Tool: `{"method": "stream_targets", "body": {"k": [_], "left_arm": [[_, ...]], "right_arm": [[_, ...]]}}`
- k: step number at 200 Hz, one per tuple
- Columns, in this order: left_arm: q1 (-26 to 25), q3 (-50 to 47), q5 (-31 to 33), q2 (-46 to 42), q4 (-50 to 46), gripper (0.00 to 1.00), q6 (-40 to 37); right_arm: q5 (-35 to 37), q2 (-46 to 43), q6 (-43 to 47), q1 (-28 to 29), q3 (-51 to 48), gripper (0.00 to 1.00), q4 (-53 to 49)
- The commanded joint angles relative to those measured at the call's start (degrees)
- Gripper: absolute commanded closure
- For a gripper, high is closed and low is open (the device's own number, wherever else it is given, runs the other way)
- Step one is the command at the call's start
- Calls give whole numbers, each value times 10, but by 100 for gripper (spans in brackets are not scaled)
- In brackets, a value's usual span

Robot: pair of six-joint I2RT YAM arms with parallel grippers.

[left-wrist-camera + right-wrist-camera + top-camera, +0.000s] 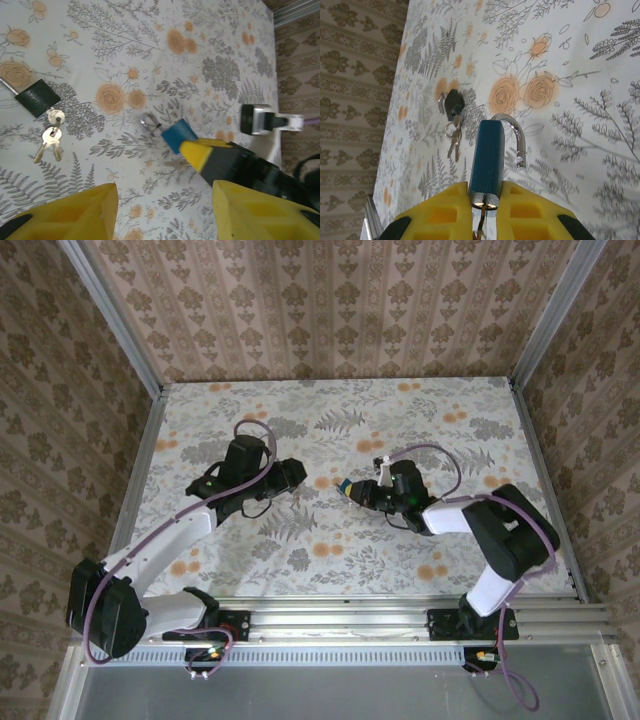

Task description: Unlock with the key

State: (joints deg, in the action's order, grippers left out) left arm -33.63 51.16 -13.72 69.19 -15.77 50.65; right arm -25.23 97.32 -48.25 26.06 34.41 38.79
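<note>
My right gripper [486, 200] is shut on the lower end of the small blue padlock [487, 150] and holds it off the table. The silver shackle [514, 135] has swung out, its free end clear of the body. A thin metal strip [480, 225] sticks out of the padlock's bottom face between the fingers. A second [453, 103], black padlock lies on the tablecloth beyond the blue one, with two small plain keys [453, 141]. My left gripper [165, 200] hovers open and empty, facing the padlock [178, 135]; the black one lies to its left.
A floral cloth [420, 415] covers the table, and patterned walls close off the back and both sides. Metal rails [400, 615] run along the near edge by the arm bases. The two grippers [293, 475] [352, 490] face each other near the table's middle.
</note>
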Motion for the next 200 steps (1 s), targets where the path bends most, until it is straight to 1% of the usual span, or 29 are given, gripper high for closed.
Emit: {"method": "stream_targets", "body": {"k": [1,40,93,100,116,136,159,185,200], "left_arm": [[-8,-11,-15,-11,42,47,16],[-16,-11,-18,2,54,47,20],[-22,-11,-25,16,68,46,28],[-23,-11,-26,17,68,46,28],[-23,-11,-26,19,69,46,28],[-23,-11,-28,23,71,46,29],[-23,-10,-31,28,75,46,30],[-24,-10,-30,30,77,46,31],[-24,-11,-30,30,78,46,31]], "right_arm": [[1,34,-61,8,29,100,114],[21,82,-103,9,40,100,152],[40,124,-120,8,50,100,151],[44,124,-120,7,48,98,146],[49,121,-118,6,43,89,135],[53,113,-111,6,42,84,108],[60,101,-101,5,48,76,55],[64,92,-94,3,53,74,10],[70,85,-87,2,55,70,-23]]}}
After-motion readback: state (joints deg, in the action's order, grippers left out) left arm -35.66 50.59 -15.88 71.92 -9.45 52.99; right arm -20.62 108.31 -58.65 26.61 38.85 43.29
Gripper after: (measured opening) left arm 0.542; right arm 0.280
